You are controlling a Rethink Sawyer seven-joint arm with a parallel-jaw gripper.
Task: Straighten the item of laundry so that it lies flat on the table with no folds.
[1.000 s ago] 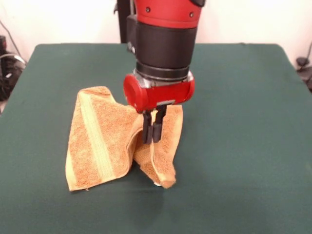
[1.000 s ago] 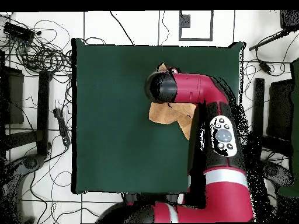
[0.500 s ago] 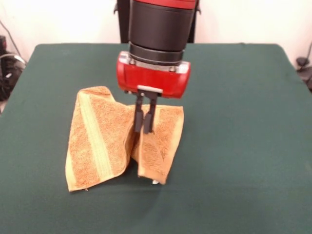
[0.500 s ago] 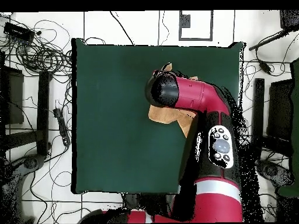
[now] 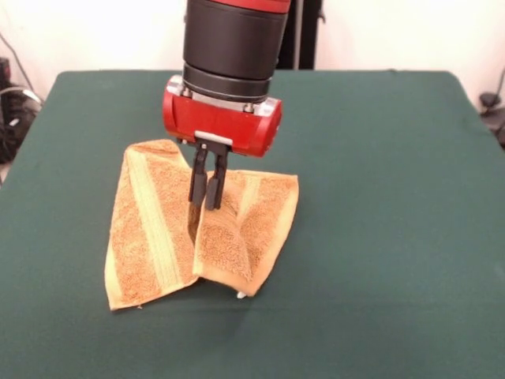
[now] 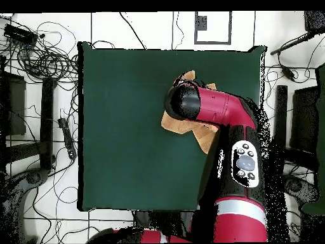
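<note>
Viewing from the table's near edge outward:
Table point(image 5: 379, 237): dark green cloth, bare along the near side.
Towel point(image 5: 150, 237): golden-orange, lying left of centre, rumpled; one part drawn up into a ridge, a pale woven band running down the flat left part.
Tag point(image 5: 241, 294): small, pale, at the lower corner of the raised fold.
Gripper point(image 5: 203, 193): fingers narrow, pinched on the towel's ridge.
Arm point(image 6: 219, 108): red and black, covering most of the towel from overhead.

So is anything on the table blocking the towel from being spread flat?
Nothing visible. The end effector is shut on a raised fold of the towel, and the table around it is bare green cloth on every side.
</note>
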